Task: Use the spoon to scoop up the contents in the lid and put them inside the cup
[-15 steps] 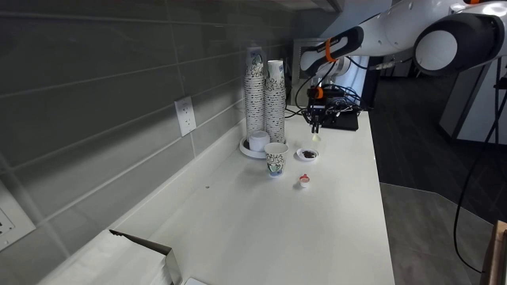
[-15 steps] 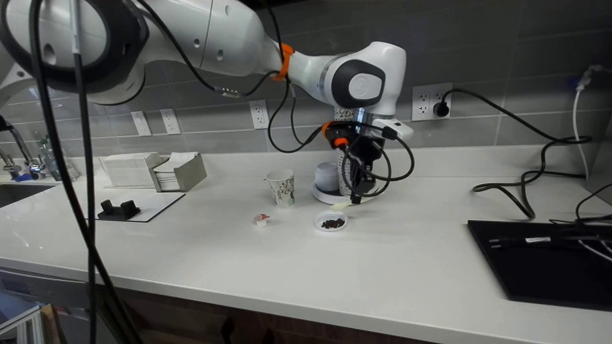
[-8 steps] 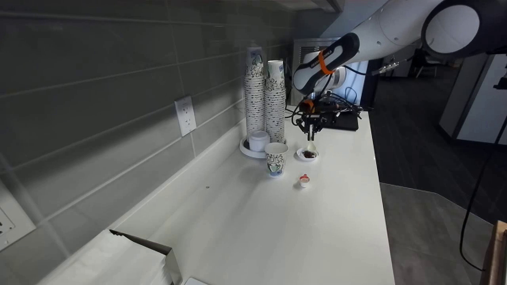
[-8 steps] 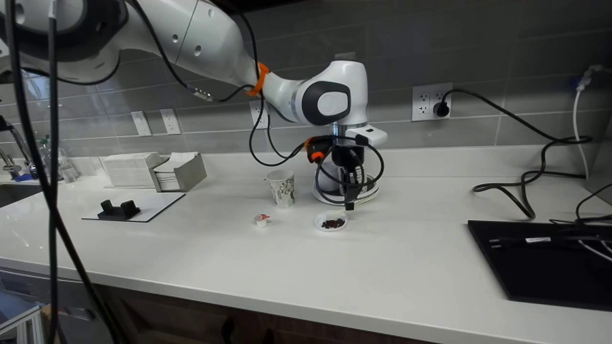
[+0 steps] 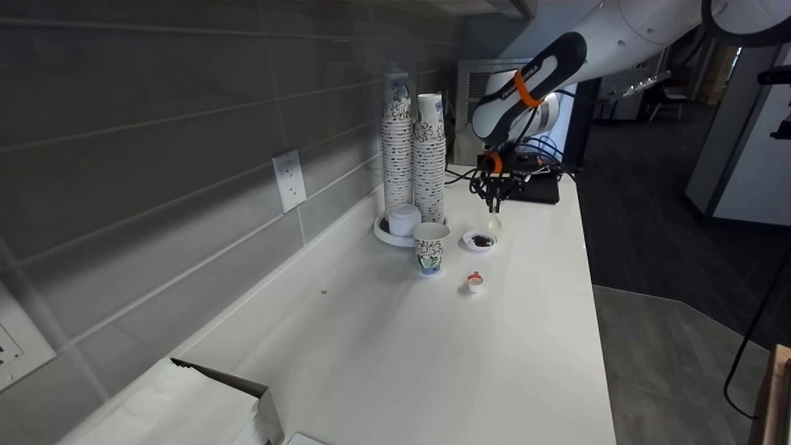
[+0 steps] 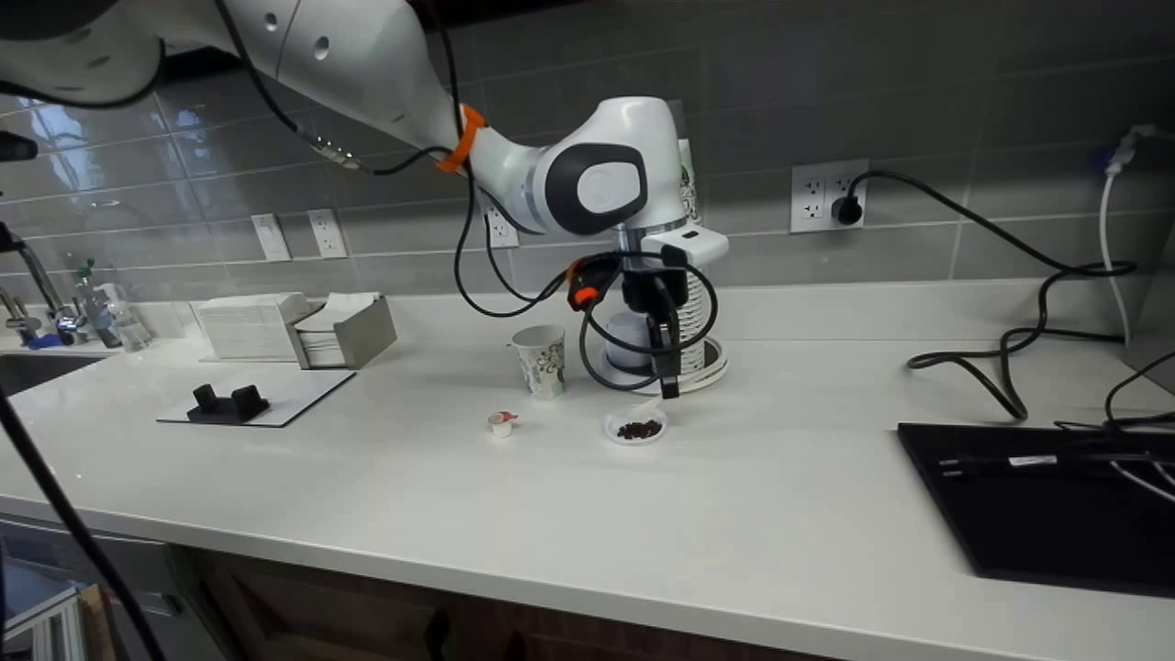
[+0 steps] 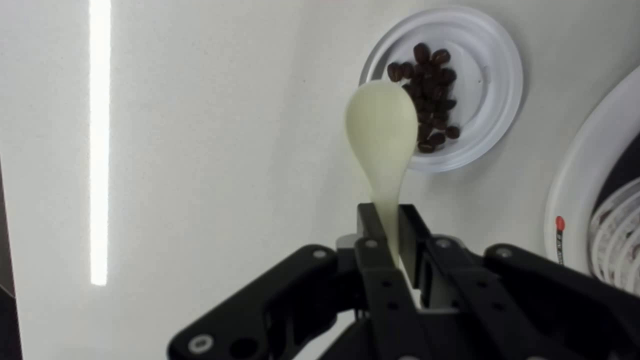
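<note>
No coffee beans (image 7: pixel 434 97) ride the spoon (image 7: pixel 382 120) my gripper (image 7: pixel 388 220) pinches; scooping the lid (image 7: pixel 477 107) ahead and filling the paper cup (image 6: pixel 542 364) seem undone.

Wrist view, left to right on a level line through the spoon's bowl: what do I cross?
Bright white streak → spoon → dark brown beans → right rim of the lid → larger white dish.
</note>
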Motion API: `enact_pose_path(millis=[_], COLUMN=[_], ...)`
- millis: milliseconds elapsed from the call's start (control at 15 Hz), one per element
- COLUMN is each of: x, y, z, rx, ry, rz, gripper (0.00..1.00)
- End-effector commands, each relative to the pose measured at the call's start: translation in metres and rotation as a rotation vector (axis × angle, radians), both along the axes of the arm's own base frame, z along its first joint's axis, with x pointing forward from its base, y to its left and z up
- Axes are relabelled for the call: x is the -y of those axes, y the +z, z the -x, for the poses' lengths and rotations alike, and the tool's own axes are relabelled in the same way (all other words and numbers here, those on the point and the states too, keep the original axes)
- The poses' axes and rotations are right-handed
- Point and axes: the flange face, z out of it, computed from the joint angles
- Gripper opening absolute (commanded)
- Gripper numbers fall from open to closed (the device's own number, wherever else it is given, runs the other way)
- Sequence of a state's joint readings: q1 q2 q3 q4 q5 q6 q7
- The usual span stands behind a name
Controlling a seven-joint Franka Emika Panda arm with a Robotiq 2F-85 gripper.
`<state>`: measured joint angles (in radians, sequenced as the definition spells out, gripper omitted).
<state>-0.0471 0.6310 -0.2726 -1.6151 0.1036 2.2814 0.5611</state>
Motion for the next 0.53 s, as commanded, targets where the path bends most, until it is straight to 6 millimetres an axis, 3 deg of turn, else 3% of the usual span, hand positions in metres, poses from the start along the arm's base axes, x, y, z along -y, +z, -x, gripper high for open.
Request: enact_pose_path(millis=[0, 133, 200, 467], x=[0.0012, 0.0008, 0.0008, -0.0043], y=[-0.0009, -0.0029, -0.0031, 0.0007], z=[-0.0006, -0.0008, -0.0008, -0.0020], rx=[-0.003, -0.005, -0.005, 0.005], ry=[0.000, 0.001, 0.001, -0.012], rz=[0.000, -0.001, -0.001, 0.052], gripper=[0.14, 0.14, 0.03, 0.03])
